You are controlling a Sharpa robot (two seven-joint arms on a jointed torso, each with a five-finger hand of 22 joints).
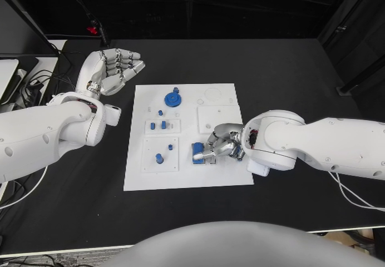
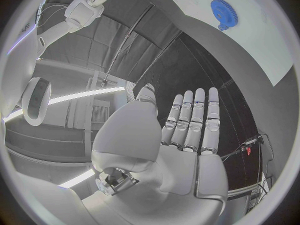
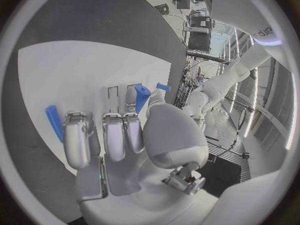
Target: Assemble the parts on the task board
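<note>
Resting on the task board (image 1: 232, 169) near its front right corner, our right hand (image 1: 218, 146) grasps a blue part (image 1: 198, 152). Our left hand (image 1: 114, 68) hovers released, fingers straight, beyond the board's far left corner, near the blue gear (image 1: 173, 99).

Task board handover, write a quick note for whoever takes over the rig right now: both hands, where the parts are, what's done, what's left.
Left hand: open, holding nothing, raised over the black table beyond the task board's far left corner.
Right hand: on the board's near right area, fingers curled down around a blue block; whether it grips it cannot be told.
Parts: blue gear at the board's far end, small blue pieces mid-left, another blue piece near left.
Done: some parts appear to stand in the board.
Left: finish seating the block, then check the rest.
</note>
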